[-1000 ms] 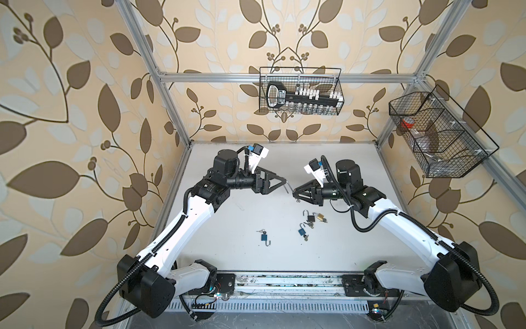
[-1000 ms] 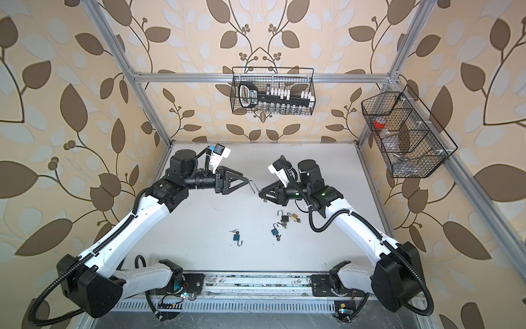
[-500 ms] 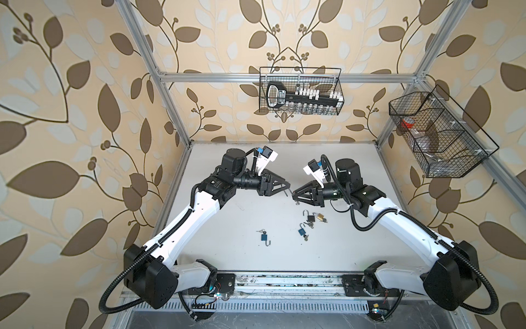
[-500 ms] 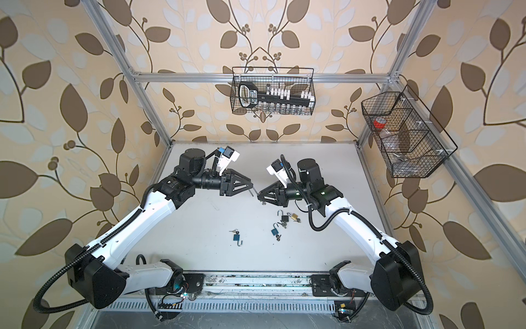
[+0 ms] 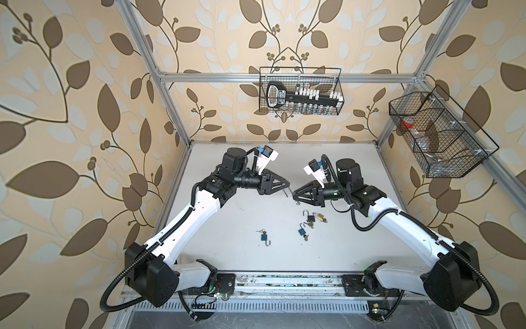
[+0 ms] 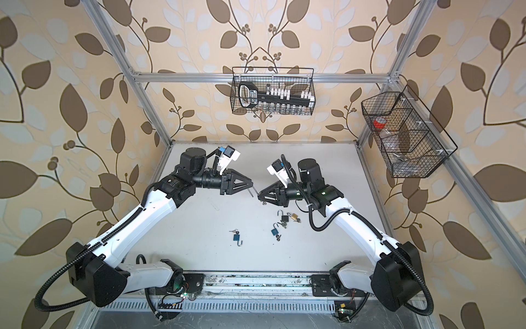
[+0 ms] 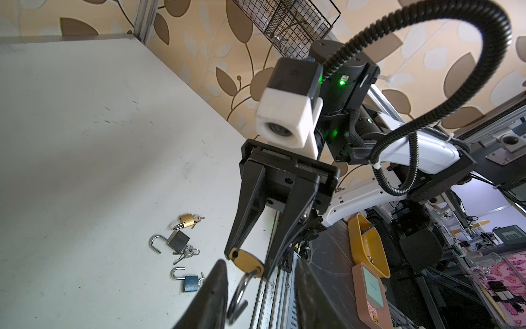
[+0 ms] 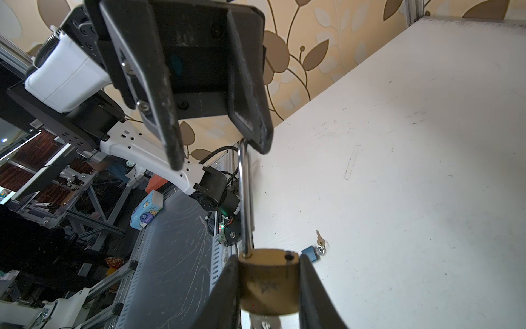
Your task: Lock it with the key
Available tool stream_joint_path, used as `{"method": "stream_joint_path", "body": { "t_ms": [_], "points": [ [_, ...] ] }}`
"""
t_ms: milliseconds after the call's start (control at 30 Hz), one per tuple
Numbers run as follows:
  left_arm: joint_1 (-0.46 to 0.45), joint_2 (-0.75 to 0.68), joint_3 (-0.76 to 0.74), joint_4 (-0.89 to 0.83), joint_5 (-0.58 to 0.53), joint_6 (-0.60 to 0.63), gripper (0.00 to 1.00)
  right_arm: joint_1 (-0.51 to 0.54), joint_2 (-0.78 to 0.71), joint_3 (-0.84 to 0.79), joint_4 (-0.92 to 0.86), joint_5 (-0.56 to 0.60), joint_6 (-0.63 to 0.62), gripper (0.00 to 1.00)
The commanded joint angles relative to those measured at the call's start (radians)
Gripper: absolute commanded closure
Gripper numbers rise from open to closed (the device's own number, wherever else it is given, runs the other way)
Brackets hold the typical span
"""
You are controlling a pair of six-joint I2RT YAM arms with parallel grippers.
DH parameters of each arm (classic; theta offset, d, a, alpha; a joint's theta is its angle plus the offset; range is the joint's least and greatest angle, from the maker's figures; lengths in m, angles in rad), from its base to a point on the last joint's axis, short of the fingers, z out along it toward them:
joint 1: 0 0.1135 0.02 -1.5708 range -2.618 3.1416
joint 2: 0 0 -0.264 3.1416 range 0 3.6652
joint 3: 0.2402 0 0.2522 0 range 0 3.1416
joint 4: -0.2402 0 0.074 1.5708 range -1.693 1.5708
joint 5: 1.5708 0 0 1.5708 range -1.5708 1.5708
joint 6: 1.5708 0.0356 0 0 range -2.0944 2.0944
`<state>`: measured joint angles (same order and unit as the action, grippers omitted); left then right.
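Since a second ago the left gripper (image 5: 288, 187) has swung right, close up to the right gripper (image 5: 295, 197), and its jaws have narrowed. They now stand partly apart around the shackle (image 8: 245, 199) of the brass padlock (image 8: 269, 282). In the right wrist view one finger (image 8: 253, 131) touches the shackle's bend and its twin is clear of it, so nothing is pinched. The right gripper has not moved. Its jaws are clamped on the padlock's body from both sides and hold it in the air above the table (image 5: 242, 222), about mid-table. The shackle is out of its hole and points left, into the left gripper. Whether a key sits in this padlock cannot be told.

Nearer, on the table and well apart from both grippers, lie four more padlocks. A blue padlock (image 5: 264, 236) lies to the left with keys (image 5: 260, 231) just beside it. A second blue padlock (image 5: 301, 232), a dark padlock (image 5: 310, 218) and a second brass padlock (image 5: 321, 217) lie close together further right.
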<state>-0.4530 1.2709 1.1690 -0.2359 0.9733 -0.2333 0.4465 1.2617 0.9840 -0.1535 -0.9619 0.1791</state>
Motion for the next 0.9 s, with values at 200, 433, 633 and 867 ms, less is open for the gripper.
{"method": "stream_joint_path", "body": {
  "t_ms": [200, 433, 633, 867],
  "points": [
    [-0.017, 0.004, 0.044, -0.005, 0.042, 0.028, 0.71, -0.008, -0.042, 0.024, 0.040, -0.018, 0.013, 1.00],
    [-0.018, 0.004, 0.057, -0.012, 0.036, 0.030, 0.87, -0.008, -0.042, 0.022, 0.040, -0.019, 0.016, 1.00],
    [-0.019, -0.012, 0.047, 0.079, 0.003, -0.063, 1.00, -0.009, -0.081, 0.022, 0.051, 0.038, -0.020, 0.72],
    [-0.023, -0.070, -0.014, 0.318, -0.110, -0.263, 1.00, -0.005, -0.282, -0.127, 0.347, 0.341, -0.008, 0.38]
  ]
}}
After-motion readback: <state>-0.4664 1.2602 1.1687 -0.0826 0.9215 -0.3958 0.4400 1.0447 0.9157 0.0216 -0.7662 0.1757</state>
